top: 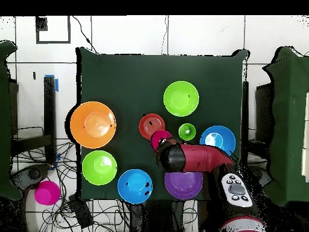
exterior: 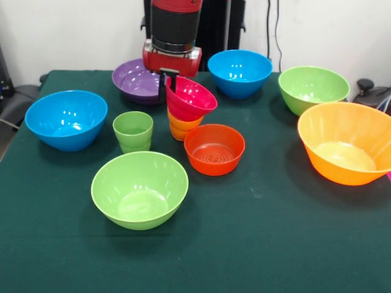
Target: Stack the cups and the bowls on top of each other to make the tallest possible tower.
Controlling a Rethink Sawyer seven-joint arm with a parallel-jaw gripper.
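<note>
Mostly hidden: the orange plastic cup [exterior: 181,129], upright at mid-table, shows only its lower side below the small magenta plastic bowl [exterior: 191,97].
Stack: the magenta bowl sits tilted on the orange cup, its mouth tipped toward the picture's right in the front view.
Gripper: the black gripper [exterior: 167,83] of the red and black arm [top: 202,157] pinches the magenta bowl's rim; one finger shows outside the wall, the other inside.
Cut off: the large orange plastic bowl [exterior: 346,142] runs past the front view's right edge.
Partly covered: the purple plastic bowl [exterior: 134,80] lies behind the gripper; overhead, the arm crosses its rim.
Empty bowls: the small orange-red bowl [exterior: 214,149] just beside the stack, two blue bowls [exterior: 66,119] [exterior: 239,72], two light green bowls [exterior: 139,189] [exterior: 313,89].
Empty cup: the light green plastic cup [exterior: 132,131] stands near the orange cup.
Surface: a dark green tablecloth [exterior: 256,244].
Off the table: a magenta round object [top: 46,193] among cables, hard to identify.
</note>
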